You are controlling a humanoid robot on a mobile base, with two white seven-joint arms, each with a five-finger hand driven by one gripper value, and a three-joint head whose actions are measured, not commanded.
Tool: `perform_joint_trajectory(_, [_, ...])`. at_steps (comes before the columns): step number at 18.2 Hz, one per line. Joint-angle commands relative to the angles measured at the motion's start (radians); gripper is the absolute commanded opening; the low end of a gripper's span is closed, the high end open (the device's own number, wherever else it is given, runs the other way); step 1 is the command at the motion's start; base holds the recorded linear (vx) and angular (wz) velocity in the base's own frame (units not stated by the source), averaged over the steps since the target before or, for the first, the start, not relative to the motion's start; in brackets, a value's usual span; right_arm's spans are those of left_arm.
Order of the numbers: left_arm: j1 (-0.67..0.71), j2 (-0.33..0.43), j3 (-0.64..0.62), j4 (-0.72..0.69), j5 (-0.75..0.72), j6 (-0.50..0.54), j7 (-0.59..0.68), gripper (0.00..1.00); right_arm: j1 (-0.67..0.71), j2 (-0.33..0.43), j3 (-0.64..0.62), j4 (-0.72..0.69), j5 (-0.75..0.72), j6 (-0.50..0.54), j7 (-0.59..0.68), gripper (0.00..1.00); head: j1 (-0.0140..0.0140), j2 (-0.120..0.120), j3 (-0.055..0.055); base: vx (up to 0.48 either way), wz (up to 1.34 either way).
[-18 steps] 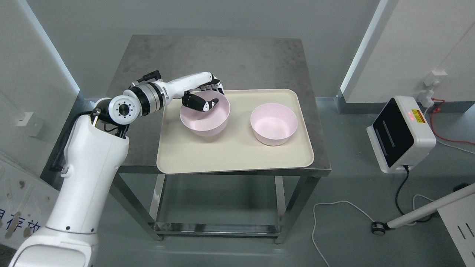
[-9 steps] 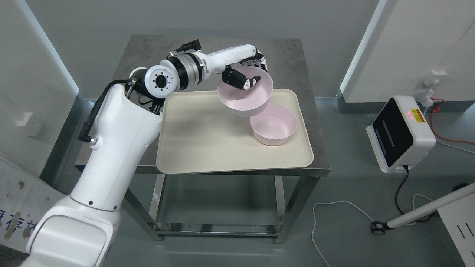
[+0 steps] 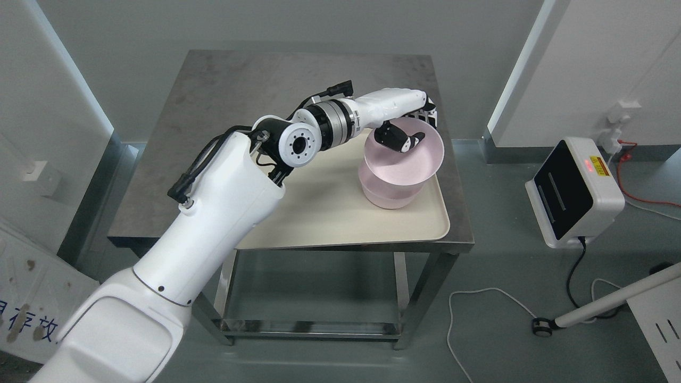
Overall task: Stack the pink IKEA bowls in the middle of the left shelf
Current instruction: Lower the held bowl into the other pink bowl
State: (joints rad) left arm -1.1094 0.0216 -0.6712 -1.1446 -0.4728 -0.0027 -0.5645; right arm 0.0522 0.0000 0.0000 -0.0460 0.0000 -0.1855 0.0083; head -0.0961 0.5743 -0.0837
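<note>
Bowl (image 3: 407, 159) clamped at rim by left hand (image 3: 405, 133) | hovering tilted over second bowl (image 3: 391, 197) just below hand | advice: level it, centring before releasing.

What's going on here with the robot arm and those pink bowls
The robot's left hand grips one pink bowl by its rim, thumb inside, and holds it tilted right above the second pink bowl, which sits on the cream tray on the steel table. The held bowl looks about to nest into the lower one; whether they already touch is hard to tell. The right arm is out of view.
</note>
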Motion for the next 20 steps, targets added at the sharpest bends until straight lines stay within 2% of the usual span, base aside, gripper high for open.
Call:
perform_joint_trajectory(1, [-0.019,-0.004,-0.093,0.106,-0.010,-0.005,0.006,0.03,0.000,-0.017,-0.009,0.000,0.008,0.000,-0.005,1.00,0.0000,0.000,0.000,0.000,0.00])
perform_joint_trajectory(8, [-0.070,-0.004,-0.044,0.152,-0.016,-0.005,0.008,0.04,0.000,-0.017,-0.009,0.000,0.008,0.000,-0.005,1.00,0.0000,0.000,0.000,0.000,0.00])
perform_joint_trajectory(12, [-0.063,-0.004,-0.042,0.166,-0.047,-0.023,0.009,0.08,0.000,-0.017,-0.009,0.000,0.008,0.000,-0.005,1.00,0.0000,0.000,0.000,0.000,0.00])
perform_joint_trajectory(13, [-0.061,-0.004,-0.042,0.166,-0.049,-0.023,0.011,0.13,0.000,-0.017,-0.009,0.000,0.008,0.000,-0.004,1.00,0.0000,0.000,0.000,0.000,0.00])
perform_joint_trajectory(14, [-0.061,-0.004,-0.044,0.166,-0.049,-0.023,0.011,0.24,0.000,-0.017,-0.009,0.000,0.008,0.000,-0.004,1.00,0.0000,0.000,0.000,0.000,0.00])
perform_joint_trajectory(15, [-0.059,-0.004,-0.044,0.166,-0.050,-0.020,0.009,0.37,0.000,-0.017,-0.009,0.000,0.008,0.000,-0.005,1.00,0.0000,0.000,0.000,0.000,0.00])
perform_joint_trajectory(16, [-0.055,-0.004,-0.041,0.166,-0.050,-0.019,0.009,0.55,0.000,-0.017,-0.009,0.000,0.008,0.000,-0.004,1.00,0.0000,0.000,0.000,0.000,0.00])
perform_joint_trajectory(18, [-0.031,-0.004,0.002,0.155,-0.044,-0.023,0.009,0.65,0.000,-0.017,-0.009,0.000,0.008,0.000,-0.004,1.00,0.0000,0.000,0.000,0.000,0.00])
perform_joint_trajectory(20, [0.005,-0.004,0.222,0.116,-0.033,-0.023,0.008,0.73,0.000,-0.017,-0.009,0.000,0.008,0.000,-0.004,1.00,0.0000,0.000,0.000,0.000,0.00])
